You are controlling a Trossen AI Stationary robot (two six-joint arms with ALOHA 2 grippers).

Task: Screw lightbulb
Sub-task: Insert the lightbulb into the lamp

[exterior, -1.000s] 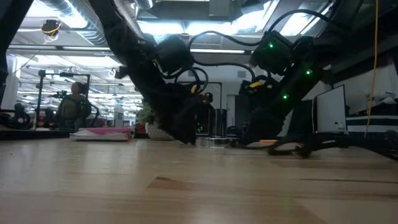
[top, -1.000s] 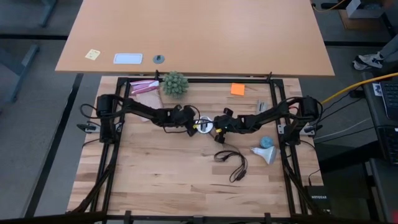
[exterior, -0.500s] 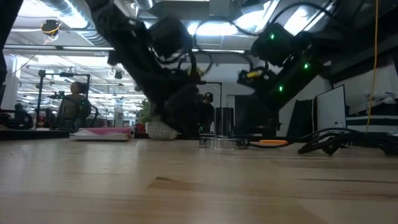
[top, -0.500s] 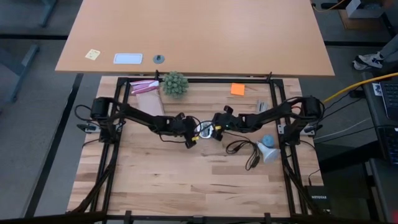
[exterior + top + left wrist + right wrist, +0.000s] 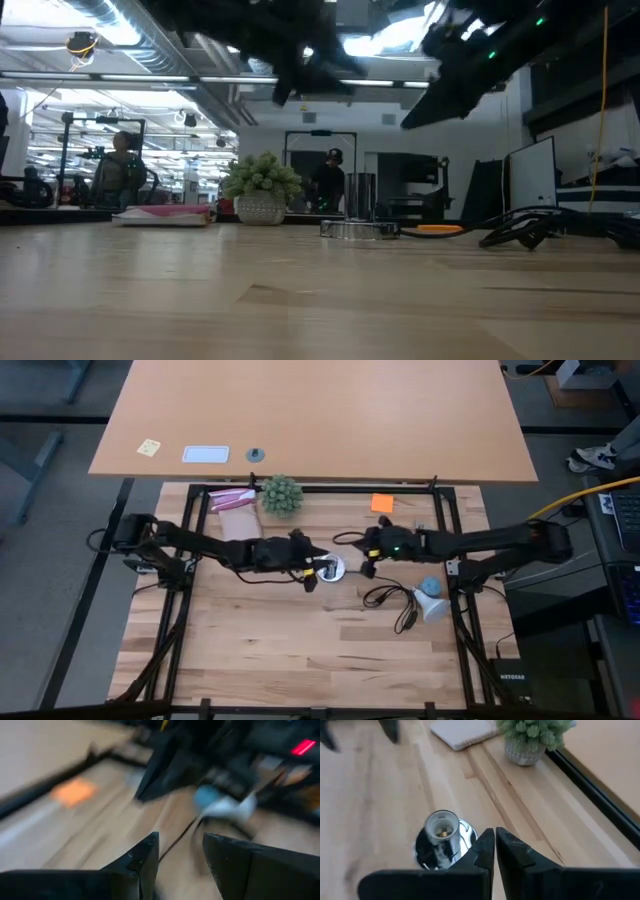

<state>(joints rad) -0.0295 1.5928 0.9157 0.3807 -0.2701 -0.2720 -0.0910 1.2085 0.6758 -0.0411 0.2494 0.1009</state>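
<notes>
1. Step in hand: bulb not yet picked up; the socket [image 5: 442,828] stands empty at frame centre.
2. Next move: reach right, open wide, and take the lightbulb [image 5: 432,609].
3. Left gripper [image 5: 313,573]: fingers narrowly apart, empty.
4. Right gripper [image 5: 364,556]: fingers closed, empty.
5. The lightbulb lies on the tabletop [image 5: 280,650], lower right of both grippers, well apart.

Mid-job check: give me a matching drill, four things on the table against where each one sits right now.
Things:
1. round silvery socket disc
2. small white frosted lightbulb
3. little green potted plant
4. orange square paper note

Places:
A. far edge, right of centre
B. centre, nothing screwed in
C. right side, beside a small light-blue object
D. far edge, left of centre

Pairs: 1-B, 2-C, 3-D, 4-A
</notes>
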